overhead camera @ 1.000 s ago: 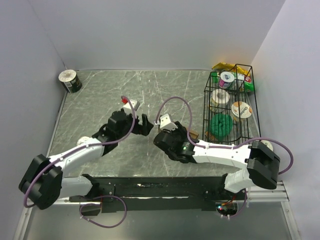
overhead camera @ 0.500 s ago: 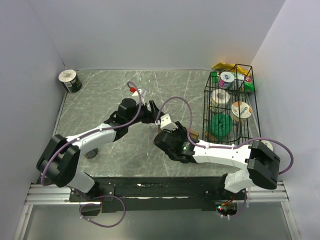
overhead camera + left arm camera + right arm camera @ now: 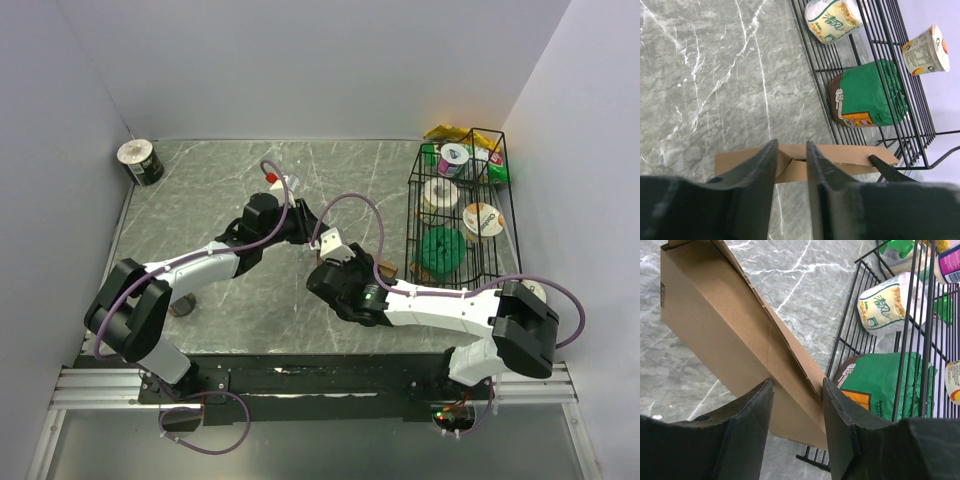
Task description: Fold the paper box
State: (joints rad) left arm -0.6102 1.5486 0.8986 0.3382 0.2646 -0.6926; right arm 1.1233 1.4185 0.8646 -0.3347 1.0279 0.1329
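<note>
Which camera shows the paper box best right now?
Right wrist: the paper box shows its long side and top edge clearly, between the fingers. Left wrist shows only a strip; top external, almost nothing.

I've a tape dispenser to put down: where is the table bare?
The far strip of table is bare, between the roll in the far-left corner and the wire basket. So is the left edge, between roll and left arm. Crowded mid-table: left pincer and right pincer meet at the paper box, beside the basket.
</note>
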